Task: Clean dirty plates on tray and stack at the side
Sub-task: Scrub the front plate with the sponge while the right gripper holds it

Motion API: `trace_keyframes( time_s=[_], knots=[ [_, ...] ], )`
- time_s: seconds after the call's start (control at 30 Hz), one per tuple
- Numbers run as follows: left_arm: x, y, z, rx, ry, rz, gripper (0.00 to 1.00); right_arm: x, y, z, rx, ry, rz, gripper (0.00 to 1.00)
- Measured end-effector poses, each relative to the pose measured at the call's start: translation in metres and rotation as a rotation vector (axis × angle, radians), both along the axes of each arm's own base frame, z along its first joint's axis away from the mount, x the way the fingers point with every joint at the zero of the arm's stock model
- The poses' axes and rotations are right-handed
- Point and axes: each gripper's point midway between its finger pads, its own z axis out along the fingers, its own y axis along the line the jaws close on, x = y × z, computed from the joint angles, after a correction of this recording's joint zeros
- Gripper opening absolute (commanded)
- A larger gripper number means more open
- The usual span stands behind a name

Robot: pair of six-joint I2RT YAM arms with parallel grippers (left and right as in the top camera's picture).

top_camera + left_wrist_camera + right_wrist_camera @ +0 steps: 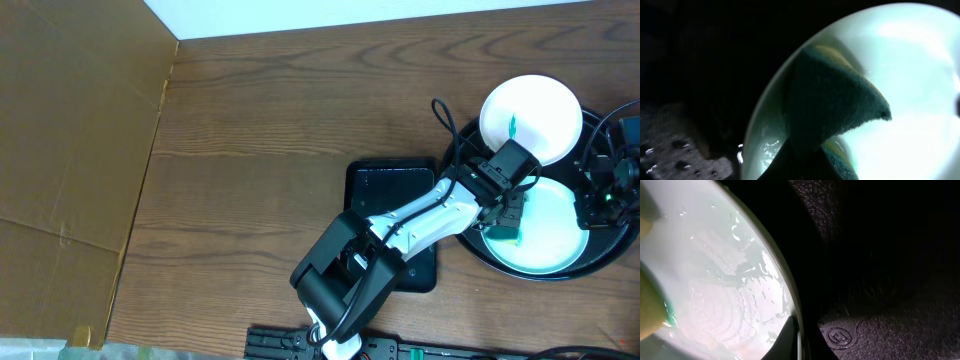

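**On the round tray at the right: scrubbing under way, no plate stacked yet**

At the far left of the surface [280,100] lies a cardboard sheet [70,150], well apart from the work. A square black mat [390,180] sits mid-surface with nothing on it, just left of the round black tray [600,265].

The left arm reaches over the mat to the tray. Its left end effector [505,215] is closed tight on a sponge [835,100], dark scouring side up, pressed onto the near plate [545,245]. That plate lies in the near half of the tray, and the right wrist view shows it wet and streaked with suds.

The far plate [545,105] rests at the tray's far edge with a teal smear [514,126] at its middle, so it looks unwashed. I can make out only these two plates.

At the right edge, the right end effector [605,195] is closed. Its wrist view is dark, but a finger [787,340] lies over the near plate's rim, so it is probably pinching that rim to steady the plate.

The step in hand is washing the near plate. Next, the sponge should finish its wiping and lift clear while the right side keeps its hold. Then the clean plate can go off the tray to the side, most likely onto the mat. A wet rim could slip, so a firm, level lift is needed.
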Motion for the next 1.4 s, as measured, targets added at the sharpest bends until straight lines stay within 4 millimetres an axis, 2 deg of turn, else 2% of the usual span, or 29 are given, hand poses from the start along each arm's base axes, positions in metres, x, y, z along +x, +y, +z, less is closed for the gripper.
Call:
trace_keyframes(
  time_s=[0.1, 0.2, 0.43, 0.53, 0.67, 0.8, 0.93, 1.07, 1.23, 1.4],
  knots=[
    [0.002, -0.001, 0.001, -0.003, -0.010, -0.002, 0.07, 0.000, 0.001, 0.000, 0.007, 0.001, 0.000, 0.01],
    [0.002, -0.013, 0.002, -0.065, -0.005, -0.013, 0.07, 0.000, 0.001, 0.000, 0.008, 0.001, 0.000, 0.01],
    [0.008, -0.069, 0.006, -0.376, 0.062, -0.058, 0.07, 0.000, 0.002, 0.000, 0.010, 0.001, 0.000, 0.01],
    [0.000, -0.083, 0.006, -0.445, 0.110, -0.081, 0.07, 0.000, 0.002, 0.000, 0.010, 0.001, 0.000, 0.01],
    [-0.013, -0.086, 0.006, -0.463, 0.169, -0.099, 0.07, 0.000, 0.002, 0.000, 0.010, 0.001, 0.000, 0.01],
    [-0.024, -0.080, 0.003, -0.425, 0.228, -0.097, 0.07, 0.000, 0.002, 0.000, 0.010, 0.001, 0.000, 0.01],
    [-0.036, -0.060, -0.002, -0.301, 0.273, -0.063, 0.07, 0.000, 0.002, 0.000, 0.010, 0.001, 0.000, 0.01],
    [-0.039, -0.045, -0.003, -0.201, 0.247, -0.036, 0.07, 0.000, 0.002, 0.000, 0.011, 0.001, 0.000, 0.01],
    [-0.034, -0.022, -0.002, -0.080, 0.181, 0.007, 0.07, -0.002, 0.005, 0.000, 0.029, 0.008, 0.001, 0.01],
    [-0.015, 0.013, -0.001, 0.071, 0.069, 0.080, 0.07, -0.003, 0.007, 0.000, 0.040, 0.013, 0.001, 0.01]
  ],
)
